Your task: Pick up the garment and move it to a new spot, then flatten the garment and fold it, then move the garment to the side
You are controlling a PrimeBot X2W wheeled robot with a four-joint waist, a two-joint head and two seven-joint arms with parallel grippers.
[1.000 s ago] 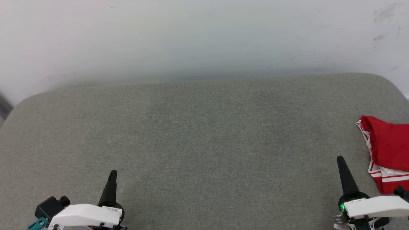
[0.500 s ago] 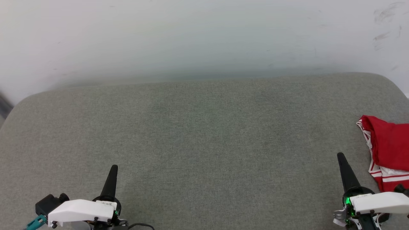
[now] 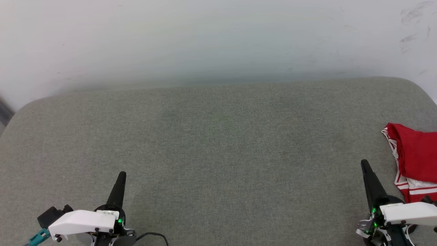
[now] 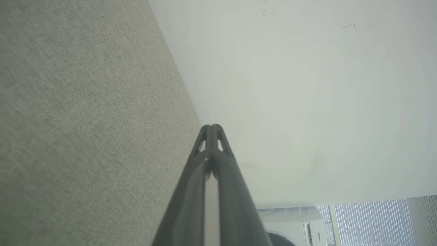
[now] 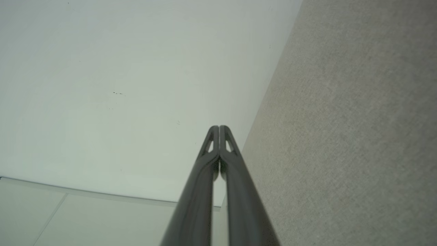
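Observation:
The garment (image 3: 414,159), red with white and red-striped trim, lies folded at the right edge of the grey cushioned surface (image 3: 218,136), partly cut off by the head view's border. My right gripper (image 3: 364,164) stands just left of it, apart from the cloth, tips together and holding nothing. My left gripper (image 3: 122,175) is at the lower left, far from the garment, also shut and empty. In the wrist views the left gripper (image 4: 211,127) and the right gripper (image 5: 219,127) each show both tips pressed together against the wall and cushion.
A pale wall (image 3: 218,37) rises behind the cushion's far edge. The cushion's corners round off at far left and far right. A white appliance (image 4: 300,225) and window blinds (image 4: 375,222) appear at the bottom of the left wrist view.
Both grippers have crept a little forward over the cushion, fingers still shut. The garment has not moved.

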